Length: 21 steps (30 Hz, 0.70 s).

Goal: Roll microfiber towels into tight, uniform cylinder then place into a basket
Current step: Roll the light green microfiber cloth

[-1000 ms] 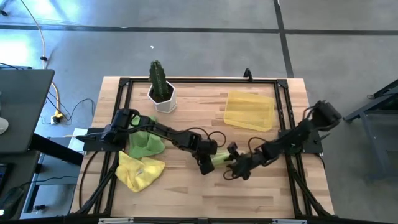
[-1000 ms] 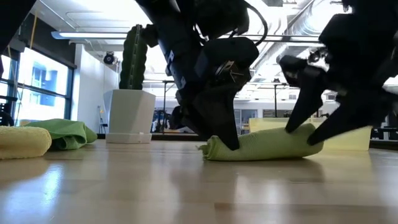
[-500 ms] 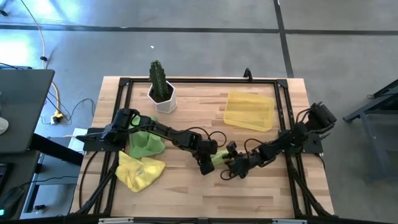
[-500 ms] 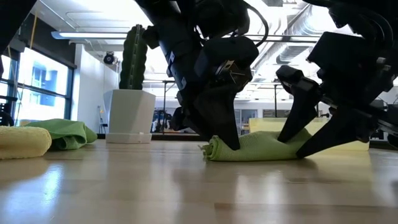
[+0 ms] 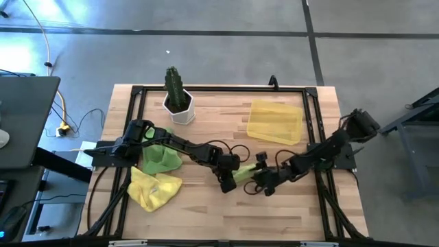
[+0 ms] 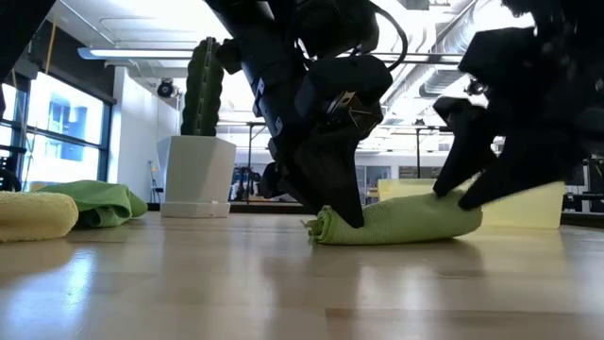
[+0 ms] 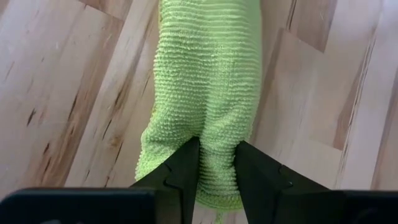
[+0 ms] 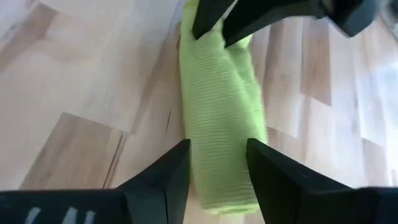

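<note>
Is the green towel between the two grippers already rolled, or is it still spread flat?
Rolled. The green towel lies on the table as a compact cylinder, with a spiral visible at one end; each end sits between one gripper's jaws.

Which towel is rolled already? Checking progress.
The green towel between left gripper and right gripper; the other green and yellow towels lie crumpled.

rolled towel (image 7: 208, 93): ribbed nubby cloth | table (image 7: 56, 81): smooth pale wood | basket (image 5: 275, 123): translucent plastic
</note>
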### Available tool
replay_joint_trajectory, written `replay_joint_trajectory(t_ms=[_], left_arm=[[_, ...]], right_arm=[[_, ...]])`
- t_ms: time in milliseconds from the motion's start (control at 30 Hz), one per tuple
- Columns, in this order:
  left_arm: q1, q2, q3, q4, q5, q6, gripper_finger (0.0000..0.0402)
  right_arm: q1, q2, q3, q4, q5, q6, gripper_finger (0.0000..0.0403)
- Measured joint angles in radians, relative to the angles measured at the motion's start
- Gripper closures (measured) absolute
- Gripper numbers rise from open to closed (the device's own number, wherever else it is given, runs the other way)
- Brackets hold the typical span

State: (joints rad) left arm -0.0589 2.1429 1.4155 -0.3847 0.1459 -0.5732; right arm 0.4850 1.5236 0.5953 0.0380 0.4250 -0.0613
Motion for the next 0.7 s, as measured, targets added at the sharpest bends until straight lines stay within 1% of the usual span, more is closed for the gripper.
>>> replay_joint_trajectory(t_ms=[100,167,267,367,567,700], left_arm=[[0.000,0.000,0.000,0.000,0.000,0.000,0.0311],[0.000,0.000,0.000,0.000,0.000,0.000,0.0311],[0.000,0.000,0.000,0.000,0.000,-0.002,0.0311],[0.000,0.000,0.000,0.002,0.000,-0.003,0.0311],[-0.001,0.000,0.000,0.014,0.003,-0.015,0.0311],[-0.008,0.000,0.000,0.021,0.019,-0.009,0.0311]], right_arm=[[0.000,-0.017,0.000,-0.014,-0.010,-0.041,0.0246],[0.000,-0.011,0.000,-0.014,-0.020,-0.076,0.0230],[-0.003,0.011,0.000,-0.011,-0.067,-0.095,0.0201],[-0.003,0.038,0.000,-0.003,-0.072,-0.098,0.0179],[-0.031,0.098,0.004,0.009,-0.087,-0.127,0.0176],[-0.065,0.108,0.005,0.012,-0.102,-0.099,0.0176]])
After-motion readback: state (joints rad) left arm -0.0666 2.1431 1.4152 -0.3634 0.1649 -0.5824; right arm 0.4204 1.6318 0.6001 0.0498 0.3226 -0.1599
